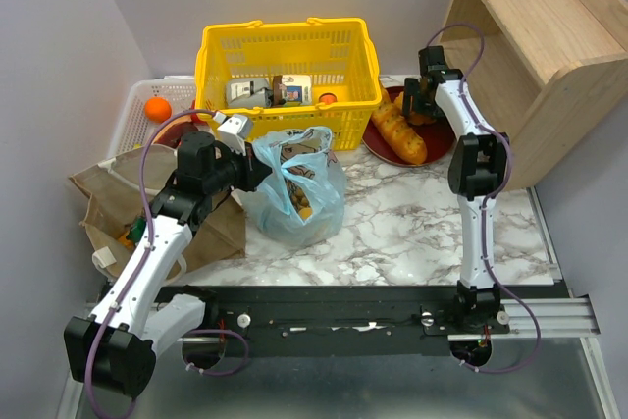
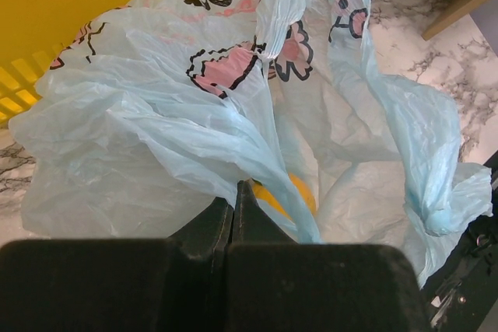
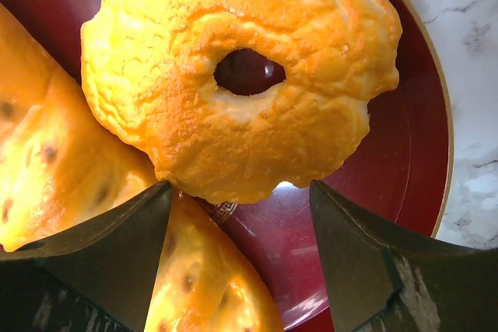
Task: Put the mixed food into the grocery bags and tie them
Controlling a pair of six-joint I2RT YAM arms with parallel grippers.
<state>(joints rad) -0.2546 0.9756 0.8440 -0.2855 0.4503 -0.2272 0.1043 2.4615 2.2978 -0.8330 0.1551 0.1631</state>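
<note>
The light-blue bag (image 1: 294, 193) with the pink cartoon print stands on the marble table, holding brownish and yellow food. My left gripper (image 1: 257, 159) is shut on the bag's left handle. In the left wrist view the jaws (image 2: 236, 186) are pressed together on a fold of the bag (image 2: 156, 138), and a yellow-orange item (image 2: 296, 192) shows inside. The tan bag (image 1: 108, 193) lies at the left with something orange and green in it. My right gripper (image 1: 422, 97) is open and empty over the red plate; its jaws (image 3: 241, 192) straddle the edge of a ring-shaped bun (image 3: 233, 75).
The yellow basket (image 1: 289, 51) stands behind the blue bag, with cartons and a small jar with an orange-red lid in it. An orange (image 1: 157, 108) lies in a white tray at back left. A long loaf (image 1: 400, 132) lies on the red plate (image 3: 389, 161). A wooden shelf (image 1: 540, 36) stands at right.
</note>
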